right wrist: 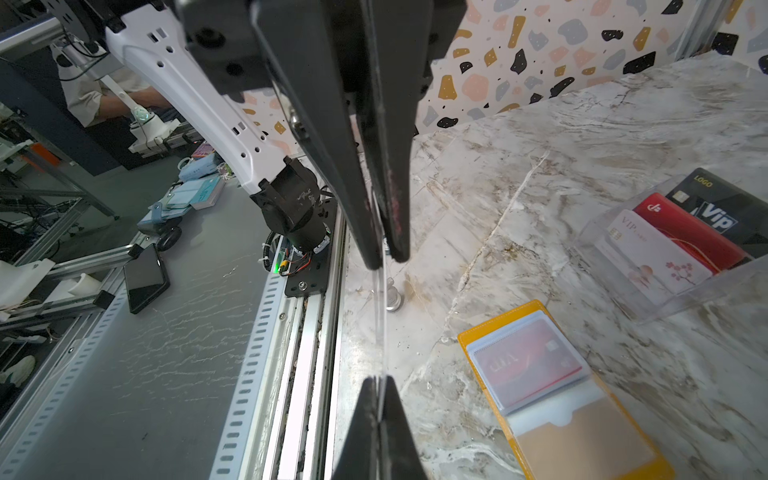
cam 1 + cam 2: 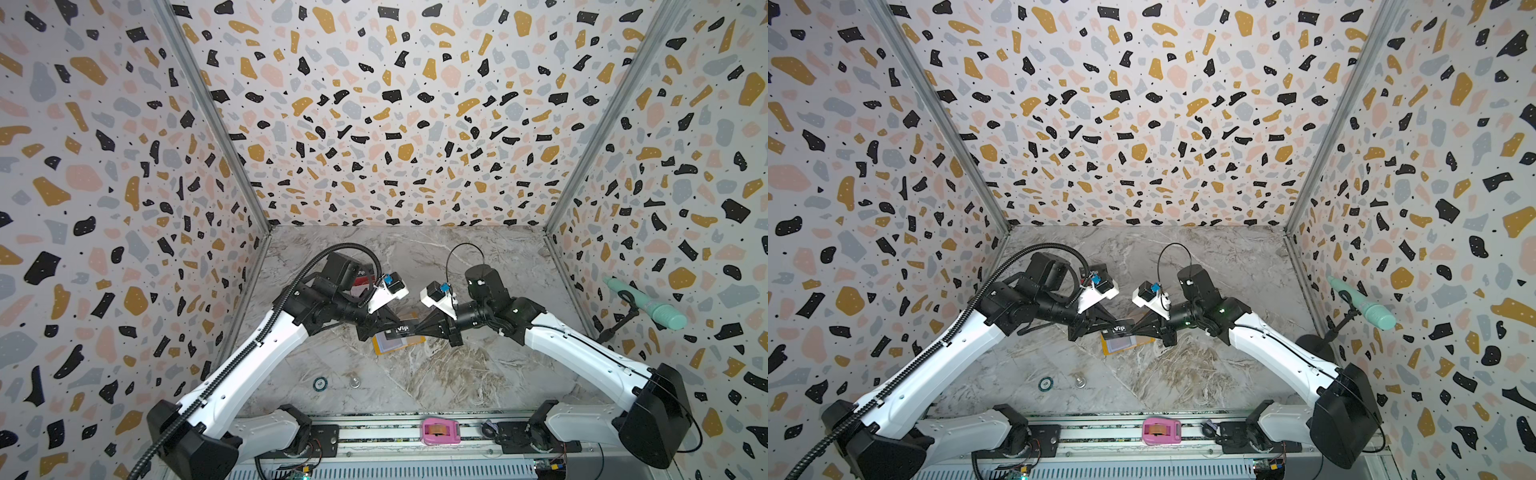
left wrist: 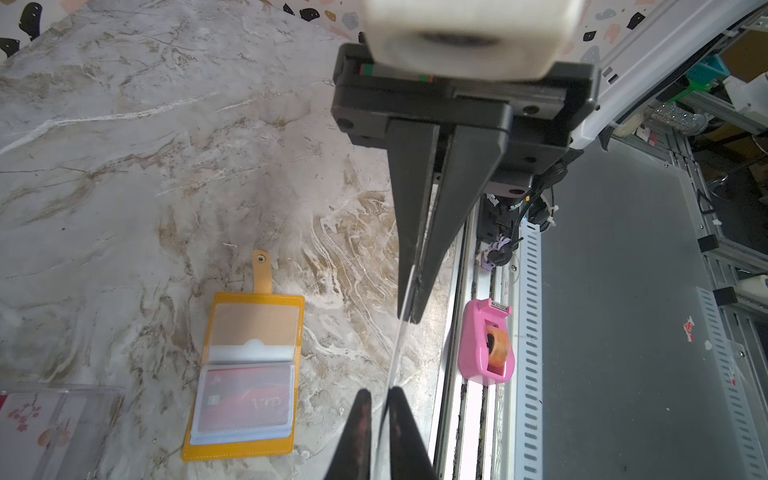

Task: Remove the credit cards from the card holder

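A pink tape dispenser (image 2: 440,432) sits on the front rail (image 2: 374,434); a round token (image 2: 320,383) and a silver stud (image 2: 354,382) lie on the marble table (image 2: 478,374).

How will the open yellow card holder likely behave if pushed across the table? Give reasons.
The card holder probably slides easily, lying flat on the smooth marble table. Its clear sleeves look thin and floppy, so they may buckle or flip.

Card holder (image 2: 395,345), upper part behind black card (image 2: 401,329).
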Tool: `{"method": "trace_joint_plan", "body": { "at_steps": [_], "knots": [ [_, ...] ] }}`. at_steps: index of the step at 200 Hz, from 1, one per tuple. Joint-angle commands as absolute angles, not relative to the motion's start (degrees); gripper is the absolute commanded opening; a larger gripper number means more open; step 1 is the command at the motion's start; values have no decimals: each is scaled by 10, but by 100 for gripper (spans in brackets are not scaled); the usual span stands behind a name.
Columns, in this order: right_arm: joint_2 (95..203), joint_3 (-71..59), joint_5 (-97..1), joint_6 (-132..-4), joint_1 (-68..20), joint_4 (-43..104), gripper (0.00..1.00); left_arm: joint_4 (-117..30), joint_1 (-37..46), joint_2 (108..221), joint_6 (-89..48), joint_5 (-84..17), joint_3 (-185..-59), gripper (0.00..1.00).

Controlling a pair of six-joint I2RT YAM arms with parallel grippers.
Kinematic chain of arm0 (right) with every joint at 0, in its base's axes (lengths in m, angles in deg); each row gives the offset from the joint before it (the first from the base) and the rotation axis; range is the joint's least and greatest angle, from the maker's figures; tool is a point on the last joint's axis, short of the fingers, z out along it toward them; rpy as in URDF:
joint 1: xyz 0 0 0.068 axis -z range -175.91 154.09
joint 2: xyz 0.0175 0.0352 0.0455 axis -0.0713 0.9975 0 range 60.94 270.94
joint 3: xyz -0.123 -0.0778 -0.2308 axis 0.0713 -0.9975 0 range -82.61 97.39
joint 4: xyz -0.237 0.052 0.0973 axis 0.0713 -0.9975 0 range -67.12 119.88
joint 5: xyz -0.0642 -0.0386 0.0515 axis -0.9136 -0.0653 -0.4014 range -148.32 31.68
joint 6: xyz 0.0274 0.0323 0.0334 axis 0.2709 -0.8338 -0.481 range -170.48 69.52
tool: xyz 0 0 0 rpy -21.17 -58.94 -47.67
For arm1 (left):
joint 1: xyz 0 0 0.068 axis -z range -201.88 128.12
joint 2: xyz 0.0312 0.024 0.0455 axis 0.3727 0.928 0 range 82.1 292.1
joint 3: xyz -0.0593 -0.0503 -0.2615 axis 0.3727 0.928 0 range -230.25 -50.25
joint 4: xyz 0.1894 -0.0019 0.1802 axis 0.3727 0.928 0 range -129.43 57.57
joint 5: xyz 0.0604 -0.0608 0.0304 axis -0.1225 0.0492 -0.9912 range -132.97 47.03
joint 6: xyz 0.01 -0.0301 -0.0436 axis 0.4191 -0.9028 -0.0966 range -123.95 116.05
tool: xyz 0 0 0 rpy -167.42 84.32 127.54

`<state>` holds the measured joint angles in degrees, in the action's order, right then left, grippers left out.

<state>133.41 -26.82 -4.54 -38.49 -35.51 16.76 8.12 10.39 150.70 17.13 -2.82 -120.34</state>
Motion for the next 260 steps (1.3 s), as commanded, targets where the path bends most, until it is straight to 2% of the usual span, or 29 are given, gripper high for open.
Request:
{"method": "trace_joint_plan", "body": {
  "at_steps": [1,27,35,51,60,116,158,180,198,260],
  "knots": [
    [1320,-249,-43,-377,-357,183,0,76,105,1509,163,-28,-1204,7],
    [1312,-259,-62,-388,-356,199,0,60,105,1504,151,-41,-1197,1],
    [1308,-263,-69,-392,-355,206,5,53,105,1501,147,-44,-1194,0],
    [1298,-272,-83,-403,-352,215,31,35,105,1496,136,-60,-1187,0],
    [1293,-278,-95,-411,-348,222,40,22,105,1492,129,-77,-1182,0],
    [1244,-340,-225,-477,-317,270,66,-70,90,1483,104,-191,-1150,0],
    [1213,-383,-324,-511,-315,299,84,-105,29,1520,152,-198,-1152,0],
    [1204,-399,-353,-518,-313,305,89,-106,3,1548,217,-194,-1158,0],
    [1199,-410,-384,-524,-313,310,94,-100,-25,1573,281,-144,-1161,0],
    [1187,-439,-425,-536,-311,322,96,-82,-80,1644,483,-111,-1202,0]
  ]
}}
